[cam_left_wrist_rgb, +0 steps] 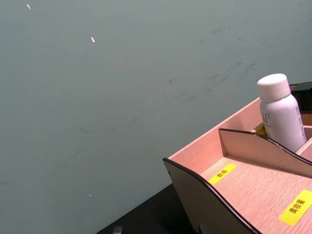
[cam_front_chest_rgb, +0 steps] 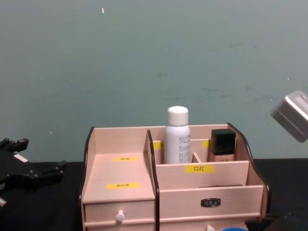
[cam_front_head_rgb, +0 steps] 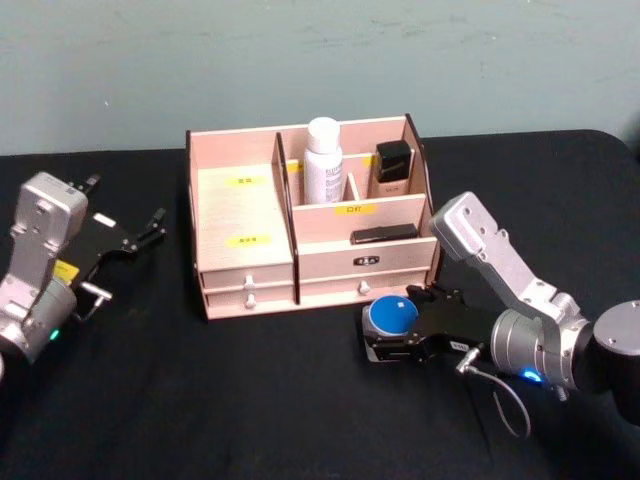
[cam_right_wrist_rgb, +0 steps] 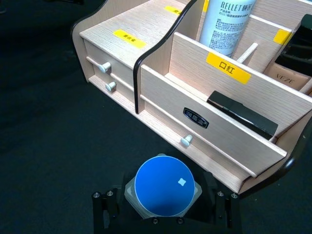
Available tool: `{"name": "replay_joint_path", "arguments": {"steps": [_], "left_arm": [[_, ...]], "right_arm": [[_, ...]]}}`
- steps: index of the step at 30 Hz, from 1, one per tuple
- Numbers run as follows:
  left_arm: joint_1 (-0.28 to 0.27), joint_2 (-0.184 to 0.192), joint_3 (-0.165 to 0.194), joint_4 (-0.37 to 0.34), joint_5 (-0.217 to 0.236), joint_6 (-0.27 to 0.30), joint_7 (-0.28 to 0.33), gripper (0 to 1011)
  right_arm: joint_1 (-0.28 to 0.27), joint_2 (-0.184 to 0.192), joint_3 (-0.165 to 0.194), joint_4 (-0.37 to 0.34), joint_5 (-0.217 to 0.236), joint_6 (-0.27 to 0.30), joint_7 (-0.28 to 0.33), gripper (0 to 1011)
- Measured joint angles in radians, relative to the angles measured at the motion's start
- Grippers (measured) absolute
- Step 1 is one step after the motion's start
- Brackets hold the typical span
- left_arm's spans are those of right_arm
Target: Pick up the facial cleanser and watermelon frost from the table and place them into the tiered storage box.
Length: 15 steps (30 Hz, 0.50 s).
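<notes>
Blue-lidded round jar [cam_front_head_rgb: 391, 316] between the right hand's open fingers, just before the tiered storage box [cam_front_head_rgb: 245, 215] and its right drawers, white bottle [cam_front_head_rgb: 323, 160] upright in a rear compartment, left hand [cam_front_head_rgb: 128, 200] spread open, empty, far left above the black tabletop [cam_front_head_rgb: 200, 400].

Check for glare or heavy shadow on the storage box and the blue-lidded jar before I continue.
Head view: the tiered storage box is evenly lit, no glare; the right hand at the blue-lidded jar blends into the black table; left hand idle left of the box. Right wrist view: one tiny glint on the lid, labels readable. Chest view: no glare on the white bottle.
</notes>
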Motion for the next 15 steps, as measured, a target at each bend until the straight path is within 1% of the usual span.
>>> {"name": "replay_joint_path", "arguments": {"steps": [8,12,15], "left_arm": [[0.000,0.000,0.000,0.000,0.000,0.000,0.000,1009],[0.000,0.000,0.000,0.000,0.000,0.000,0.000,1010],[0.000,0.000,0.000,0.000,0.000,0.000,0.000,1010]], "right_arm": [[-0.001,0.000,0.000,-0.001,0.001,0.001,0.000,992],[-0.001,0.001,0.000,-0.001,0.002,0.001,0.000,887],[-0.001,0.001,0.000,-0.002,0.002,0.002,0.000,838]]}}
